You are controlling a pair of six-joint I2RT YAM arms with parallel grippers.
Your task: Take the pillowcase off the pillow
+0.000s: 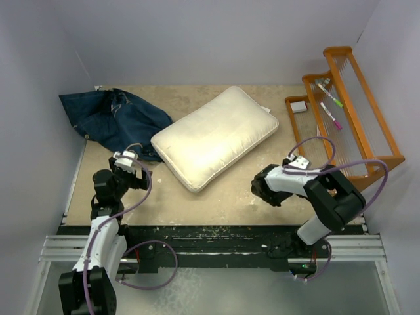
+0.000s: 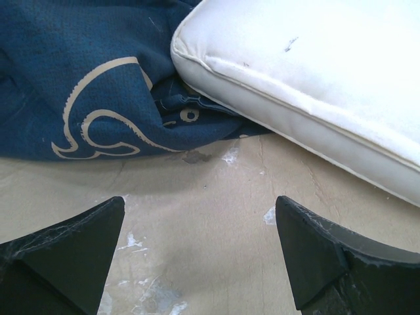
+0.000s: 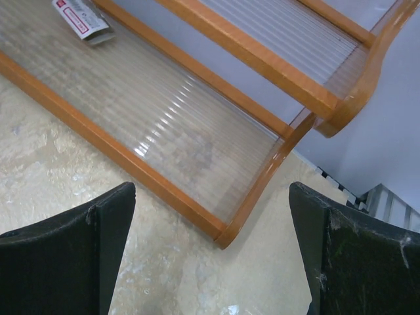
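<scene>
both pairs of jaws gape wide, holding nothing, near one bare pillow (image 1: 215,136) touching one crumpled pillowcase (image 1: 111,119).

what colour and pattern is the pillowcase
The pillowcase is dark navy blue with cream-white curling line drawings, clearest in the left wrist view.

Bright, even overhead light; soft shadows; pillow (image 1: 213,134) top blown out; glare streaks on rack (image 3: 177,125) panel.

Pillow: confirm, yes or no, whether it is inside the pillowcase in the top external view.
No, the cream pillow lies fully uncovered, and the navy pillowcase is crumpled in a heap to its left.
</scene>
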